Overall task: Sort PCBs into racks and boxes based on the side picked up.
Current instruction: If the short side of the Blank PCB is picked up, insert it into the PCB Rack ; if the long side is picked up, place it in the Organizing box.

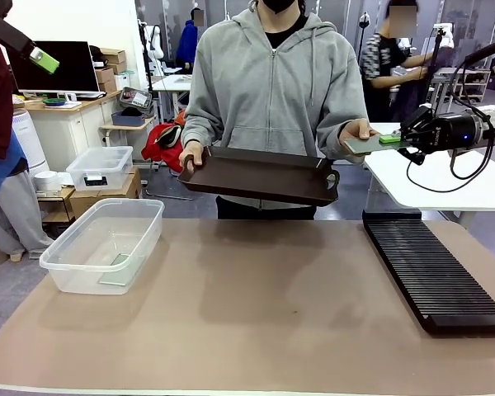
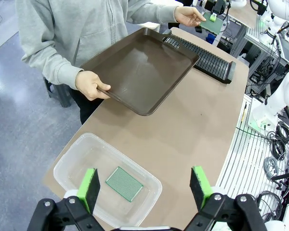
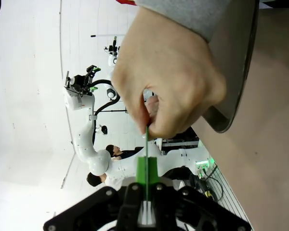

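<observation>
At the far right, a person's hand (image 1: 356,130) holds one PCB (image 1: 365,145) out flat, and my right gripper (image 1: 389,140) is shut on its other end. In the right wrist view this PCB (image 3: 146,139) shows edge-on between my green pads (image 3: 141,169), with the hand (image 3: 168,86) pinching its far end. A second PCB (image 2: 124,183) lies flat in the clear box (image 1: 145,219), seen below my open left gripper (image 2: 144,187). That gripper (image 1: 43,58) hangs high at the upper left. The long black rack (image 1: 433,276) lies on the table's right side.
The person's other hand holds a dark brown handled tray (image 1: 264,175) over the table's far edge. A smaller clear lidded box (image 1: 99,167) stands on a low stand behind the table at left. A white table (image 1: 445,177) stands beyond the rack.
</observation>
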